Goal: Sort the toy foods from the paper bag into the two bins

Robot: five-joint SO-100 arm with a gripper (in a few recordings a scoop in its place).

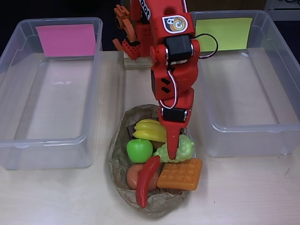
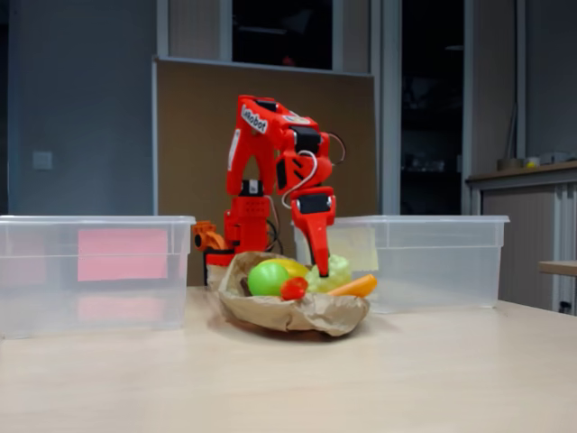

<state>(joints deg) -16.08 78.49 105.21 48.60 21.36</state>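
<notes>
While toy foods [image 1: 161,159] fill paper bag [image 1: 117,159], hand [image 1: 172,152] partly open above grapes [image 1: 183,149].

Dim room: grey wall [image 2: 81,108], brown board [image 2: 194,171], dark window [image 2: 279,32], pale wooden table [image 2: 361,379]

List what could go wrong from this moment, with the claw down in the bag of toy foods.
1. The claw points down at the light-green grapes, packed against the banana, green apple and waffle; closing may nudge or pinch a neighbour.
2. The toys lie heaped on the crumpled paper bag; lifting one could drag the bag or roll the red chili off.
3. Both bins have tall walls; a low carry might hit a rim.
</notes>
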